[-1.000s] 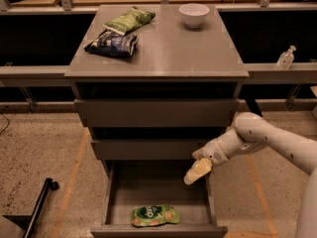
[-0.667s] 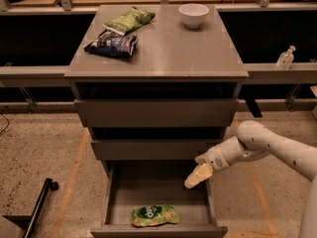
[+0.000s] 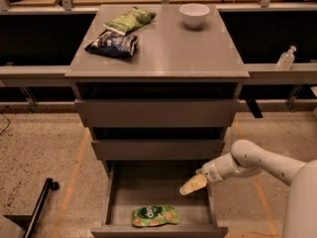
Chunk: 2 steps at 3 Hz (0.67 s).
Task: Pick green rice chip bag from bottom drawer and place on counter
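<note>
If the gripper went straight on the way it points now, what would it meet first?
The gripper hangs over the open bottom drawer, pointing down and to the left in the picture. Its line leads to the green rice chip bag, or the drawer floor just behind it; depth is unclear.

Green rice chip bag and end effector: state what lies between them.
Camera view: only bare floor of the bottom drawer lies between the end effector, above the drawer's right side, and the green rice chip bag near its front.
</note>
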Tool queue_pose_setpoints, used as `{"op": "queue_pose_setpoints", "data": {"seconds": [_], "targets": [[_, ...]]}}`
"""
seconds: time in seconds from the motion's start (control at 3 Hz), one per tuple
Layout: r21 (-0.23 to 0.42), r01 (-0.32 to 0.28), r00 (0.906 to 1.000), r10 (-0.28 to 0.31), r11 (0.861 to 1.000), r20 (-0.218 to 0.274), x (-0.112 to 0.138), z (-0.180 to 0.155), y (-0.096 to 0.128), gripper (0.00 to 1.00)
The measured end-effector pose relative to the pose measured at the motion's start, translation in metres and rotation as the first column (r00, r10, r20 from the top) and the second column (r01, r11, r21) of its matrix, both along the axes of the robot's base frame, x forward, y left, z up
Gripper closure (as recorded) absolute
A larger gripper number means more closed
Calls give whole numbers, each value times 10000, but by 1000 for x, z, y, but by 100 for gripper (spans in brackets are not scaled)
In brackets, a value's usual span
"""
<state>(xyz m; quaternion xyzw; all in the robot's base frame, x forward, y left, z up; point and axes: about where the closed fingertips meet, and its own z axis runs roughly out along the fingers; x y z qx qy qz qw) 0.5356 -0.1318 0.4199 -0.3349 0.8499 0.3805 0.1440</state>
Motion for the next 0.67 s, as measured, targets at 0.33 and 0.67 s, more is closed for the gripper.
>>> {"op": "queue_pose_setpoints", "data": {"seconds": [0.33, 0.67], "targets": [[-134, 449, 9938, -460, 9989, -1011, -1, -44, 1, 0], [-148, 502, 9915, -516, 9986, -1193, -4, -52, 2, 0]]}}
